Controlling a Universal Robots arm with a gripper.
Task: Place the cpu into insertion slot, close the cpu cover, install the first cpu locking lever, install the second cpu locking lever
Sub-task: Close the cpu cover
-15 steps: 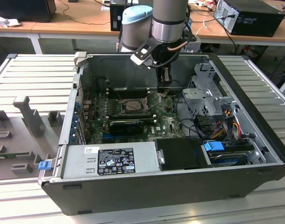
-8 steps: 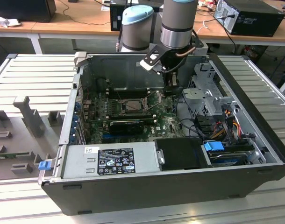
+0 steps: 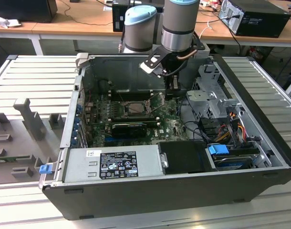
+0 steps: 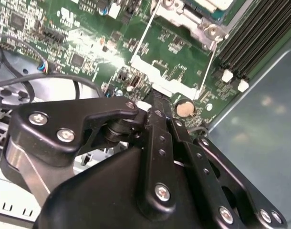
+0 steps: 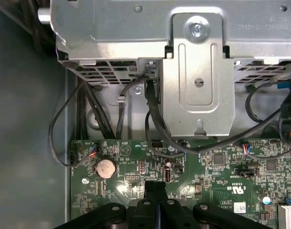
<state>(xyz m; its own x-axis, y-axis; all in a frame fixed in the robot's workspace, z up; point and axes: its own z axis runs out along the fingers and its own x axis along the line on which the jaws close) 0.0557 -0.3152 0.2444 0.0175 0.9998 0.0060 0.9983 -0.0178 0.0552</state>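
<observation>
Gripper (image 5: pixel 155 187) closed; exterior view shows insertion slot (image 3: pixel 135 108).

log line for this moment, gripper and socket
gripper: fingers shut | position: low over green board, near coin battery | socket: apart from gripper, toward the exterior view's left

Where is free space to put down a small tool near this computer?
The ribbed table is bare beyond the grey fixtures, and along the case on the exterior view's right. Inside, cables and drive cage crowd it.
</observation>
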